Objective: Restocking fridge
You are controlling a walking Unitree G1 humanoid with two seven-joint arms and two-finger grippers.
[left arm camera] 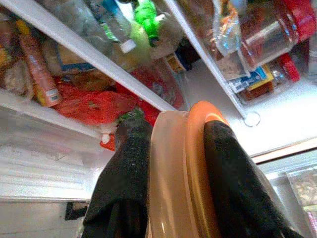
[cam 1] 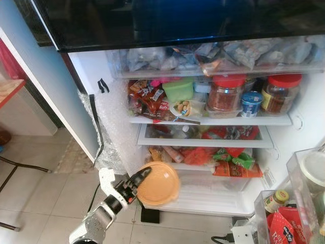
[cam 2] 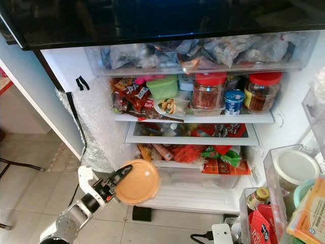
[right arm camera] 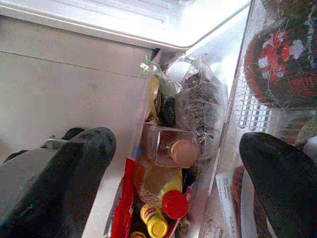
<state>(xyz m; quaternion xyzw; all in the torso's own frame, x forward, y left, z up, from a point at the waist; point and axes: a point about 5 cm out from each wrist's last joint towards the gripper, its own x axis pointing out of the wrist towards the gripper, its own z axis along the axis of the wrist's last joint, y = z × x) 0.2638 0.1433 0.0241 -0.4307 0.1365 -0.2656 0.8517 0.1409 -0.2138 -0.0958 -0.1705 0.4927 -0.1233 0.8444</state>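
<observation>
A round orange lidded container (cam 1: pixel 158 183) hangs in front of the open fridge's lowest drawer, with my left gripper (cam 1: pixel 140 181) shut on its left edge. In the left wrist view both black fingers (left arm camera: pixel 124 173) clamp the container's rim (left arm camera: pixel 183 173), one on each side. Packed fridge shelves (cam 1: pixel 208 122) rise behind it, with red-lidded jars (cam 1: pixel 225 91), a green tub (cam 1: pixel 177 89) and snack packets. My right gripper (right arm camera: pixel 173 163) stands open over the door bin, above small bottles (right arm camera: pixel 173 203) and a bagged item.
The clear bottom drawer (cam 1: pixel 213 188) sits behind the container. Door bins (cam 1: pixel 284 213) at the right hold jars and red packets. Bubble wrap (cam 1: pixel 109 132) covers the fridge's left wall. A dark object (cam 1: pixel 150 214) lies on the tiled floor under the fridge.
</observation>
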